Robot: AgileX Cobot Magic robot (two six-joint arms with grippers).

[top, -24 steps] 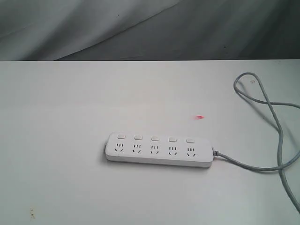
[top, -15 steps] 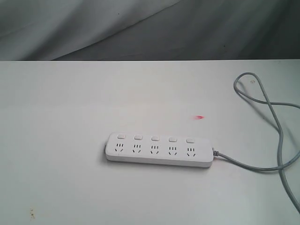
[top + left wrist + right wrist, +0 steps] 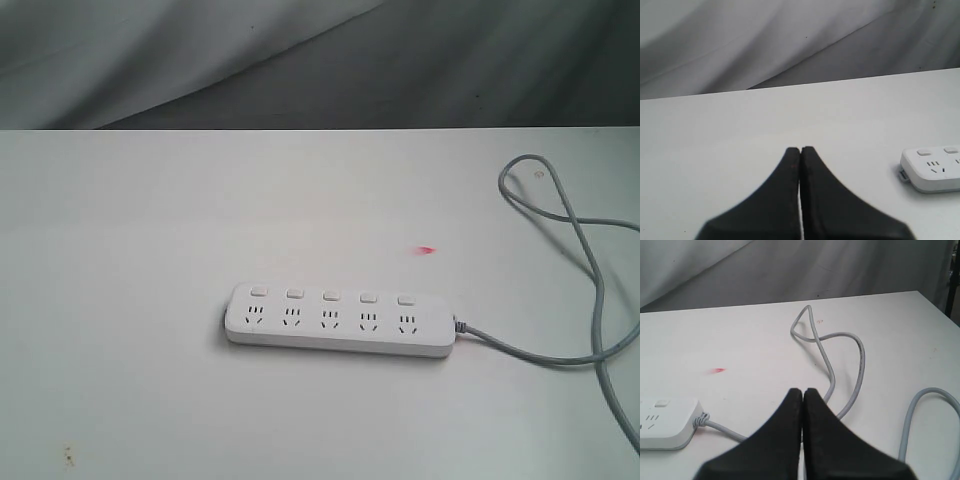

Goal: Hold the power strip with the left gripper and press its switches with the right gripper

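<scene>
Exterior view: a long flat white plastic power strip [image 3: 338, 322] with five sockets is seen lying flat on the white table [image 3: 150, 220], somewhat nearer the front edge. Its five small white switches [image 3: 330, 295] run along its far edge, one above each socket. A grey cord [image 3: 590, 300] leaves the right end and loops away to the right. A small red mark [image 3: 427, 251] is noted just beyond the strip. No arm is seen in this view.

Left wrist view: the black two-fingered left gripper [image 3: 800, 150] is held over bare table, its fingers pressed together on nothing. The strip's cord-free end is seen well apart from the fingertips.

Right wrist view: the black right gripper [image 3: 802, 391] is likewise clenched and empty. The cord loops lie ahead of it, and the strip's corded end is well apart from it.

Step judged: approach not yet begun. Next, the left jaws must be opened and brought to the cord-free end to pin the strip. The closed right tip can then be lowered onto a switch.
</scene>
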